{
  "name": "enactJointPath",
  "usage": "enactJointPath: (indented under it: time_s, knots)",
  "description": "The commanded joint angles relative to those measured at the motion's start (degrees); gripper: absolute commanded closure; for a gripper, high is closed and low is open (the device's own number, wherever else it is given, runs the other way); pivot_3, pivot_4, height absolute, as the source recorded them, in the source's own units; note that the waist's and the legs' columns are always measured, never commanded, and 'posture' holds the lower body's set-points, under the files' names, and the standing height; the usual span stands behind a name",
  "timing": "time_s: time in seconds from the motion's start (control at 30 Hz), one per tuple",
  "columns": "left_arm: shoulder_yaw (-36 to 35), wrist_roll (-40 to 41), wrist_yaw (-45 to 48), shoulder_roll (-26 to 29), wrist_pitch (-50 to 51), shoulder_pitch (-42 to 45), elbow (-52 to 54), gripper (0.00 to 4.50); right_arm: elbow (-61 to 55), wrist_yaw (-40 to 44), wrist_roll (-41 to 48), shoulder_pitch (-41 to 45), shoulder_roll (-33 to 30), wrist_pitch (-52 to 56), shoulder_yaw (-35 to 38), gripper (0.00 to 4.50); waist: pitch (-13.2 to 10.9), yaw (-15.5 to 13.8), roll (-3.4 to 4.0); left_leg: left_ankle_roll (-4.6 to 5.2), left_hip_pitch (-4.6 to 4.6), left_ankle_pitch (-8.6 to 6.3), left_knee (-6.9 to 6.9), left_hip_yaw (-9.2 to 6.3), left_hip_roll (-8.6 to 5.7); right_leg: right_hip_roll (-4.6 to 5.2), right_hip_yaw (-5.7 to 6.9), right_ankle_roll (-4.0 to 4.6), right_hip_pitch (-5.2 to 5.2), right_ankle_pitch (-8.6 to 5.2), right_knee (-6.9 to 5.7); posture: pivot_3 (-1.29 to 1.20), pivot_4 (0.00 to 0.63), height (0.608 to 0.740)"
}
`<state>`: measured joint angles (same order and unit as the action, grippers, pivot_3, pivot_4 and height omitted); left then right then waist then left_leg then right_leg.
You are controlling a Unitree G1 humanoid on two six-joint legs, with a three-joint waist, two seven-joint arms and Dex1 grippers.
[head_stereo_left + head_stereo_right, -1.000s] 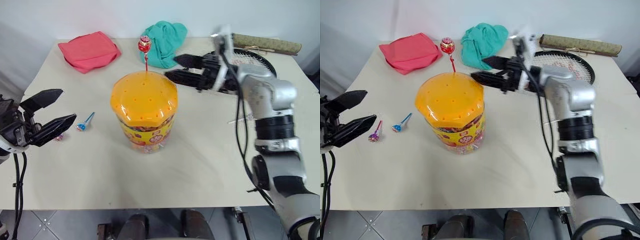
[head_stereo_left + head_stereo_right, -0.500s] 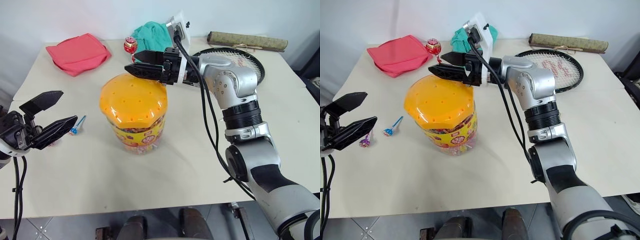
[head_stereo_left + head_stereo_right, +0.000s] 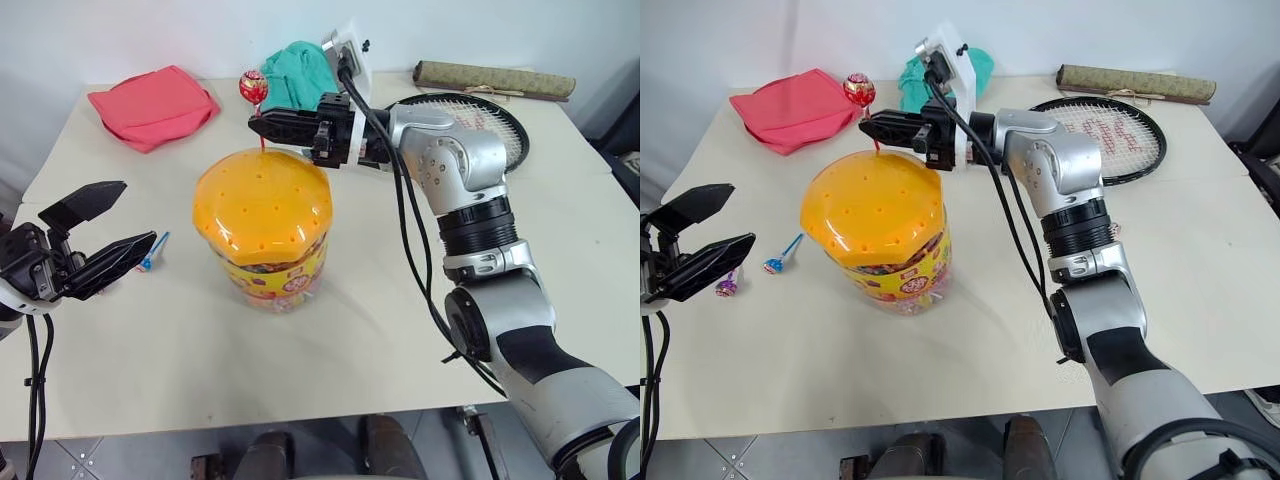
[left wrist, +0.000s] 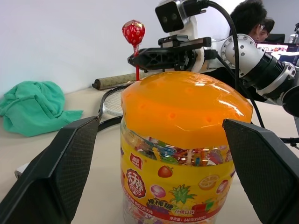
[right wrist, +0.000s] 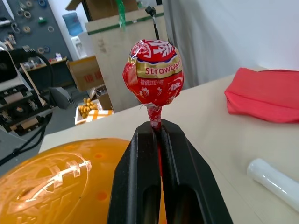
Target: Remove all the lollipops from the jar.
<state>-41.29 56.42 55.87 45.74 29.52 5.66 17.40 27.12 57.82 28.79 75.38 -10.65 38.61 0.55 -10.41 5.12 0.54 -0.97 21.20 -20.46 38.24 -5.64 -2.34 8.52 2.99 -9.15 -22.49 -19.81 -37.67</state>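
Note:
The jar (image 3: 262, 215), a clear tub with a holed orange lid, stands mid-table. A red lollipop (image 3: 253, 88) rises on its stick from the lid's far edge. My right gripper (image 3: 254, 123) reaches in from the right, level, and is shut on that stick just under the candy (image 5: 153, 72). My left gripper (image 3: 137, 212) hovers open to the jar's left, with nothing between its fingers. On the table by it lie a blue lollipop (image 3: 150, 258) and a purple lollipop (image 3: 726, 288).
At the back of the table lie a red cloth (image 3: 152, 103), a teal cloth (image 3: 295, 72), a racket (image 3: 500, 115) and a rolled mat (image 3: 490, 78). A person (image 4: 250, 18) sits behind the table in the left wrist view.
My right gripper came in leftward over the jar's far edge and closed on the red lollipop's stick. The left gripper stayed still and open. The camera shifted.

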Motion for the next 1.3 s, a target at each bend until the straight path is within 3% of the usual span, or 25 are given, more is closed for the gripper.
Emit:
enactJointPath:
  time_s: [0.03,0.17,0.37,0.47,0.6,0.7,0.8,1.0,1.1,1.3]
  knots:
    - [0.4,1.0,0.0,-0.1,-1.1,1.1,0.8,0.0,-1.5,2.1,6.4,2.4,-0.7,-4.0,7.9,4.45,0.0,0.0,0.0,0.0,0.0,0.0,-0.01,0.0,0.0,0.0,0.01,0.01,0.0,0.0,0.01,0.0,0.15,0.74]
    - [3.5,0.4,1.1,0.2,-1.4,3.3,0.2,0.0,3.9,0.3,5.8,4.6,-7.4,-5.7,12.5,4.45,0.0,-0.5,-0.02,0.0,0.03,0.0,0.04,-0.05,-0.07,0.01,0.01,0.05,0.06,0.03,0.01,0.0,0.15,0.74]
    - [8.1,-2.9,7.1,3.0,-2.1,2.3,1.2,0.0,6.3,10.9,-5.0,-2.0,-29.0,-4.8,4.0,4.45,0.0,-0.8,-0.08,0.02,0.04,0.0,0.02,-0.04,-0.35,0.02,-0.04,0.12,0.1,0.08,0.1,0.0,0.15,0.74]
    - [9.5,-5.1,9.8,3.9,-3.2,1.4,0.2,0.0,8.5,17.0,-12.3,-11.6,-40.4,-12.8,0.2,4.45,0.0,-0.7,-0.08,0.02,0.06,0.0,-0.09,0.18,-0.31,0.02,-0.02,0.12,0.06,0.07,0.24,0.0,0.15,0.74]
    - [10.3,-6.3,11.7,4.3,-3.8,0.3,-0.2,0.0,9.9,21.2,-16.9,-23.5,-48.9,-22.3,-0.9,4.45,0.0,-0.8,-0.05,0.04,0.06,-0.01,-0.08,0.92,-0.27,0.04,0.02,0.11,0.06,0.07,0.34,0.0,0.15,0.74]
    - [10.7,-6.9,12.2,4.0,-4.0,-0.1,-0.2,0.0,12.3,21.6,-20.0,-32.9,-52.9,-31.0,-0.5,4.45,0.0,-0.6,-0.05,0.07,0.06,0.01,-0.03,1.67,-0.02,0.04,0.16,0.1,0.07,0.06,0.86,0.0,0.15,0.74]
    - [10.8,-7.3,12.4,3.9,-4.2,-0.4,-0.1,0.0,14.4,20.5,-21.9,-37.1,-54.0,-35.3,-0.6,4.45,0.0,-0.3,-0.05,0.07,-0.04,0.01,0.07,1.92,0.12,0.03,0.27,0.09,0.09,0.07,0.85,0.0,0.15,0.74]
    - [10.9,-10.0,11.6,4.2,-5.2,-0.7,-0.6,0.0,18.0,13.6,-23.6,-39.8,-52.5,-29.8,0.0,4.45,0.0,-0.7,-0.05,0.06,-0.07,0.0,0.26,2.15,0.23,0.04,0.37,0.09,0.09,0.07,0.87,0.0,0.15,0.74]
    - [10.5,-10.5,12.1,4.4,-5.8,-0.8,-1.4,0.0,17.2,12.7,-22.5,-40.2,-51.9,-27.0,0.9,3.79,0.0,-1.3,-0.05,0.06,-0.01,0.0,0.37,2.12,0.23,0.04,0.37,0.08,0.1,0.07,0.89,0.0,0.15,0.74]
    - [9.8,-11.7,10.4,5.7,-4.3,-1.8,-3.6,0.0,15.2,13.5,-20.2,-43.1,-52.8,-27.8,4.2,1.8,0.0,-2.9,-0.05,0.06,0.05,0.0,0.53,2.04,0.21,0.04,0.39,0.07,0.13,0.08,0.9,0.0,0.15,0.74]
